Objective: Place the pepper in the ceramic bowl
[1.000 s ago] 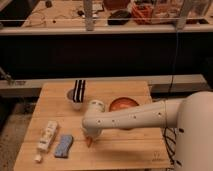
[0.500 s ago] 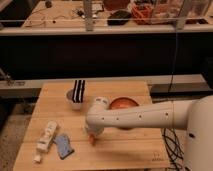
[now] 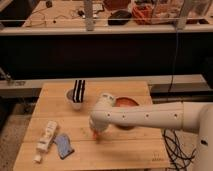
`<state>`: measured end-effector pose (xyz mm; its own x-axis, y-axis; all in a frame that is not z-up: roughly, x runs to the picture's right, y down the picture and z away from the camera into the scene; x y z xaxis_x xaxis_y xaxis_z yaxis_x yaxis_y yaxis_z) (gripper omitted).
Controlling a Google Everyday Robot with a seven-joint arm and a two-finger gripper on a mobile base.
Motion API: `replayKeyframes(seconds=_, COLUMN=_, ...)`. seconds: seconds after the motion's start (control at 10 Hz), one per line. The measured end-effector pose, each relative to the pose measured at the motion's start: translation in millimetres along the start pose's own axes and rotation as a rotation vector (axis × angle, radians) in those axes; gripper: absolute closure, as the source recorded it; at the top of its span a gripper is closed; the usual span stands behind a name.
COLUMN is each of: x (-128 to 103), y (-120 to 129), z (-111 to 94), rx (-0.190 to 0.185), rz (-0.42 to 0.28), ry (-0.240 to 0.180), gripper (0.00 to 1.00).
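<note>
The white arm (image 3: 150, 117) reached across the wooden bench (image 3: 125, 150) from the right side of the view, its wrist bent downward near the bench centre. The pincer (image 3: 96, 134) pointed down at the bench surface just below the wrist, with its fingers pressed together. A small orange shape, the pepper (image 3: 95, 136), showed at the pincer tip, close to the bench surface; whether the pepper was clamped between the fingers or only lay against them could not be told.

The ceramic bowl (image 3: 125, 102), orange-terracotta, stood behind the arm and was partly hidden by it, to the right of and beyond the pepper. The pepper was outside the ceramic bowl.

A small grey-white bowl (image 3: 74, 103) holding black-and-white striped items (image 3: 79, 91) stood at the rear left of the bench. A blue-grey cloth (image 3: 63, 145) lay near the front left, just beside a white bottle (image 3: 46, 138) lying on its side.
</note>
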<state>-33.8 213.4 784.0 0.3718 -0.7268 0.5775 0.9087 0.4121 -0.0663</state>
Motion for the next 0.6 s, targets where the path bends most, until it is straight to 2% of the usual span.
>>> replayKeyframes(seconds=0.2, x=5.0, y=1.0, z=-3.6, rx=0.006, rz=0.008, ry=0.001, gripper=0.98)
replayKeyframes(seconds=0.6, x=38.4, y=12.6, z=-9.7, rx=0.027, rz=0.051, ry=0.005, gripper=0.98)
